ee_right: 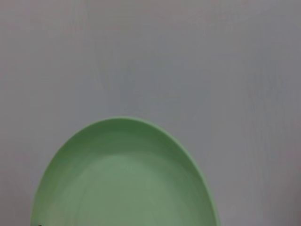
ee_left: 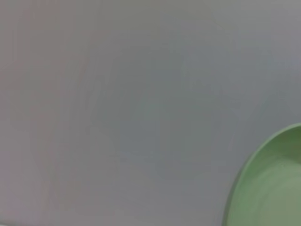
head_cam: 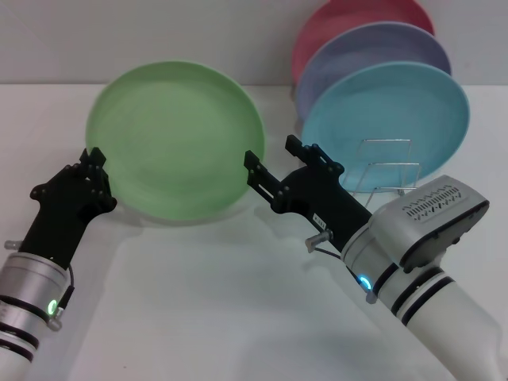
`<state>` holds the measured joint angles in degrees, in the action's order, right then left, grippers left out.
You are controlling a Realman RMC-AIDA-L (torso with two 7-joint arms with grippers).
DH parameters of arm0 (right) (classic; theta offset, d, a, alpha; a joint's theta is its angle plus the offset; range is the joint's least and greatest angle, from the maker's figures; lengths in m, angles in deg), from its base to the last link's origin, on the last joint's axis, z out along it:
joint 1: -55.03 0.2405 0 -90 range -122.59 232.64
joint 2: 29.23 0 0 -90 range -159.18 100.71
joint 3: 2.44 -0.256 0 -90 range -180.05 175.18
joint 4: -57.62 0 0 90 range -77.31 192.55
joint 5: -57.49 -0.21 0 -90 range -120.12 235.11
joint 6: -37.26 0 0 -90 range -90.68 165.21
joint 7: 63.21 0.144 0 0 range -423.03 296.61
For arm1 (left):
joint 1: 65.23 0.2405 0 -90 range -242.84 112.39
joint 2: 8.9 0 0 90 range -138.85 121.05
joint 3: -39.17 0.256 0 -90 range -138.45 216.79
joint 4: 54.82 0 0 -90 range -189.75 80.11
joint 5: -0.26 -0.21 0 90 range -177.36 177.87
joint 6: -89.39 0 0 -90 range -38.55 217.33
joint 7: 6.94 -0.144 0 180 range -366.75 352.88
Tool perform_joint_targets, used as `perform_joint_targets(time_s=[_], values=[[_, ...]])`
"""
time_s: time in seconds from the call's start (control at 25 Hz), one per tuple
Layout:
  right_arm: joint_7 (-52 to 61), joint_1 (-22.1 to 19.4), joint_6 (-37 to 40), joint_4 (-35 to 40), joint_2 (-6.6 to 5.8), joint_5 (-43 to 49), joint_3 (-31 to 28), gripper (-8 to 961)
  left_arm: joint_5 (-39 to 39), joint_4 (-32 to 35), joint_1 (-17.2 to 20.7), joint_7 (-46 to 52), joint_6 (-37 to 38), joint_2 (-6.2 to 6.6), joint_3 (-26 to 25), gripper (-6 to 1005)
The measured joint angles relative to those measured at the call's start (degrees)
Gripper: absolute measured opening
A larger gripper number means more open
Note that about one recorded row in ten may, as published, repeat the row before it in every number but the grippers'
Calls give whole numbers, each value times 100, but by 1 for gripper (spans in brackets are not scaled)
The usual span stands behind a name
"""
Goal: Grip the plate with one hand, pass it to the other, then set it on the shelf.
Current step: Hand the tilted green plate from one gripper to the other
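Handover in mid-air: green plate between both tools

The plate (head_cam: pixel 178 139) hangs tilted above the tabletop (head_cam: pixel 222 309), the left tool (head_cam: pixel 94 178) clenched on its 8 o'clock rim, the right tool (head_cam: pixel 270 163) open at its 4 o'clock rim; it does not grip yet. Early release risks a drop. At 3 o'clock, the shelf (head_cam: pixel 386 165) holds the turquoise plate (head_cam: pixel 389 119), lavender plate (head_cam: pixel 373 51) and pink plate (head_cam: pixel 357 16).
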<state>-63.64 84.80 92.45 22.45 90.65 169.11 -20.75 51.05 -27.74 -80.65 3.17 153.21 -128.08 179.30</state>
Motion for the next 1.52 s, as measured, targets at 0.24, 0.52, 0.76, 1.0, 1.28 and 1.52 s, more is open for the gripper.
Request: perform_joint_targets(time_s=[0.24, 0.52, 0.76, 1.0, 1.28, 1.52], values=[[1, -73, 0, 64, 0, 10, 45, 726, 568, 204, 13, -469, 31, 0, 436, 62], [2, -144, 0, 150, 0, 44, 94, 726, 1293, 567, 68, -1151, 53, 0, 861, 64], [5, -165, -3, 192, 0, 53, 100, 726, 1796, 806, 75, -1656, 68, 0, 1212, 66], [8, -142, -66, 214, -9, 63, 101, 726, 1971, 905, 137, -1902, 159, 0, 1467, 67], [8, -139, -70, 214, -9, 63, 101, 726, 1990, 927, 185, -2055, 164, 0, 1505, 69], [8, -135, -70, 212, -6, 63, 100, 726, 2029, 973, 206, -2156, 171, 0, 1530, 71]])
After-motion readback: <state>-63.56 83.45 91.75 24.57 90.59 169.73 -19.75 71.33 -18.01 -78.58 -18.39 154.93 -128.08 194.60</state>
